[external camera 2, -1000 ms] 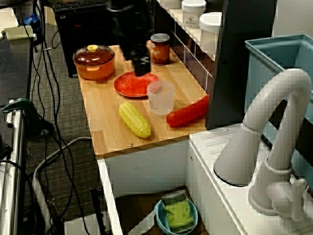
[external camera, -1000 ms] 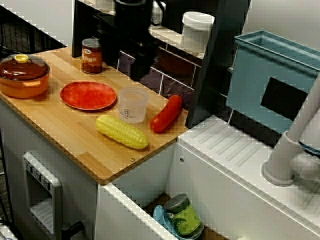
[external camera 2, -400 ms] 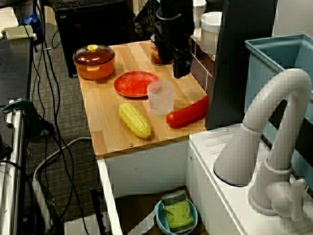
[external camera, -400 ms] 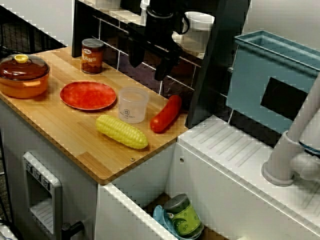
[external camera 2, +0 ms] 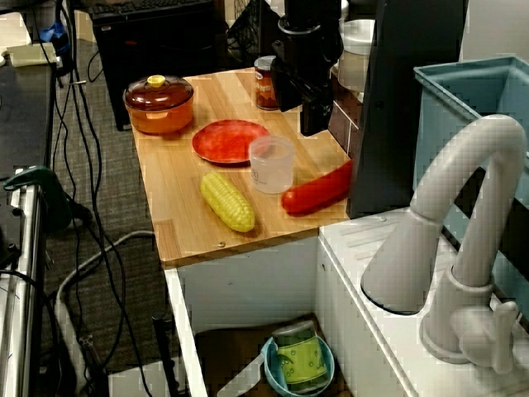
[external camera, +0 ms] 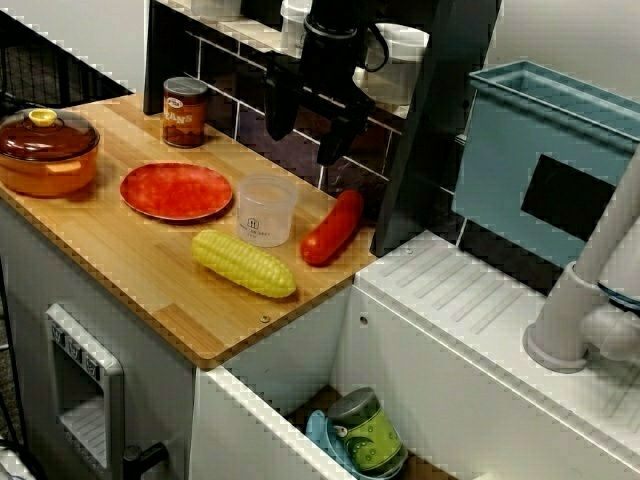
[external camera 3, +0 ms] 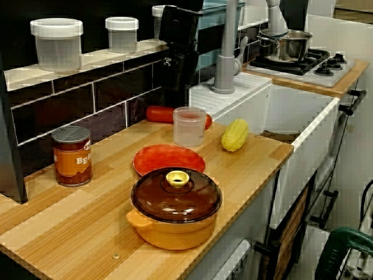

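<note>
Two black fingers point(external camera: 278, 105) of the gripper point(external camera: 306, 125) stand wide apart and point down, with nothing between them and nothing touching them. The gripper hangs in the air over the back of the counter point(external camera: 130, 270). It is above the gap between the clear cup point(external camera: 266, 210) and the sausage point(external camera: 333, 227), well clear of both. The view over the tap shows the same spread of the gripper point(external camera 2: 297, 103). There the cup point(external camera 2: 272, 164) stands just in front of it and the sausage point(external camera 2: 318, 192) lies at the right edge.

Room is tight behind and beside it. The tiled wall point(external camera: 300, 155) and the shelf point(external camera: 340, 72) stand close behind it, and the dark post point(external camera: 430, 120) rises just past the sausage. Toward the front edge the wood lies open around the corn point(external camera: 244, 263).

A second ago the arm hung further left, between the can point(external camera: 183, 112) and the cup, above the plate point(external camera: 176, 190). It has since moved along the wall toward the post, and in the last moment it has come a little lower. The cup, sausage, corn, plate, can and pot point(external camera: 46, 150) lie where they lay.
</note>
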